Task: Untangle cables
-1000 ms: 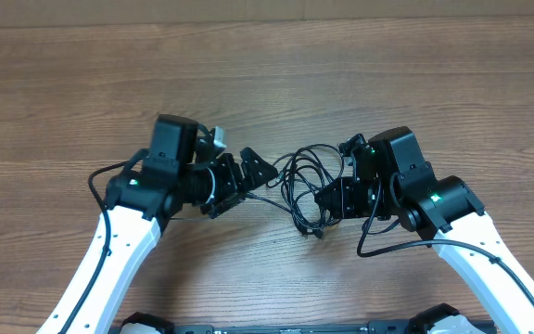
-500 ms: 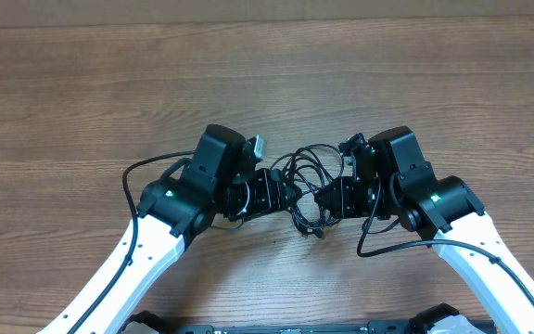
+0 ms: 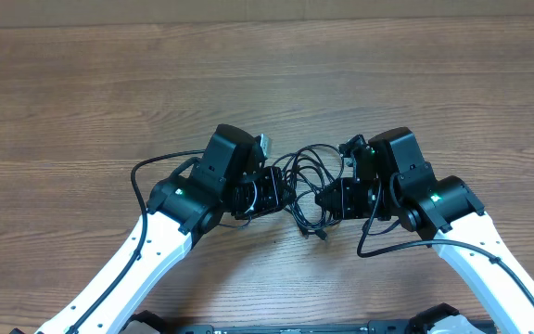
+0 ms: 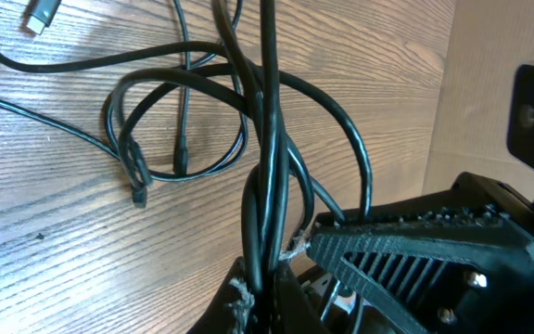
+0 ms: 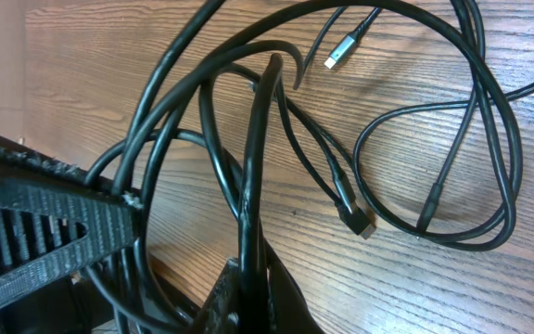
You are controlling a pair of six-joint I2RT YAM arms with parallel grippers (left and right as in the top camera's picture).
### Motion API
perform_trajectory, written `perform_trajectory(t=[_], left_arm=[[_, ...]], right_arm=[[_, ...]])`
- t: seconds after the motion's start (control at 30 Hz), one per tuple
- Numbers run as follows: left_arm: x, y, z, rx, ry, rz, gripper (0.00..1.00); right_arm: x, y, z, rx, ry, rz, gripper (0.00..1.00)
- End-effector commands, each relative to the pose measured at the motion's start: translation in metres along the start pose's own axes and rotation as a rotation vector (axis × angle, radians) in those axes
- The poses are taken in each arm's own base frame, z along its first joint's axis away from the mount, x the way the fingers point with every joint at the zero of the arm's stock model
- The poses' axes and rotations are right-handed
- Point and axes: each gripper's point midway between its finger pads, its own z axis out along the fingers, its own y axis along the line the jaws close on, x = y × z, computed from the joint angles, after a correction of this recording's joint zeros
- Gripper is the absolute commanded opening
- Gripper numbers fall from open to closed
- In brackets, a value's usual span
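The left arm (image 3: 156,243) has swung in from the left side of the table (image 3: 267,83) to the tangle, and its tool, wide open a second ago, has snapped shut. The right arm (image 3: 471,237) has not budged. The cables (image 3: 306,181) sit in a loose knot of loops at mid-table between the two arms, part flat on the wood and part lifted. The left tool (image 4: 265,295) is clamped on a bunch of several strands. The right tool (image 5: 248,278) is closed on what looks like one or two strands of the same knot, just across from it.

These cords look light, limp and fairly slick, so they should slide past one another under a gentle pull but cinch tight if yanked. A single strand near a plug (image 5: 343,48) would probably give a better hold than a bunch. What stands in the way is the tools themselves, almost touching, and the thicker arm wires (image 3: 137,178) close by.
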Motion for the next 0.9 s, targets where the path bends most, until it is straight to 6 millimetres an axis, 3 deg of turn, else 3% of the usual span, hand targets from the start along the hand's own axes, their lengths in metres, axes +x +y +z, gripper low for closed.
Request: perform_trajectory(t=[0.0, 0.17, 0.33, 0.67, 0.87], left_arm=[[-0.001, -0.001, 0.003, -0.004, -0.001, -0.025, 0.04], [0.005, -0.023, -0.002, 0.122, 0.071, -0.050, 0.04], [0.002, -0.048, -0.018, 0.293, 0.149, -0.080, 0.05], [-0.025, -0.040, -0.059, 0.443, 0.190, -0.192, 0.04], [-0.048, -0.020, -0.072, 0.435, 0.110, -0.237, 0.04]], right_arm=[[-0.002, 0.002, -0.001, -0.011, -0.005, -0.011, 0.04], [-0.003, -0.001, -0.001, 0.010, -0.014, -0.011, 0.04], [-0.002, -0.004, -0.001, 0.027, -0.014, -0.015, 0.04], [0.003, -0.010, -0.001, 0.052, 0.007, -0.019, 0.04], [0.004, -0.010, -0.001, 0.052, 0.009, -0.018, 0.04]])
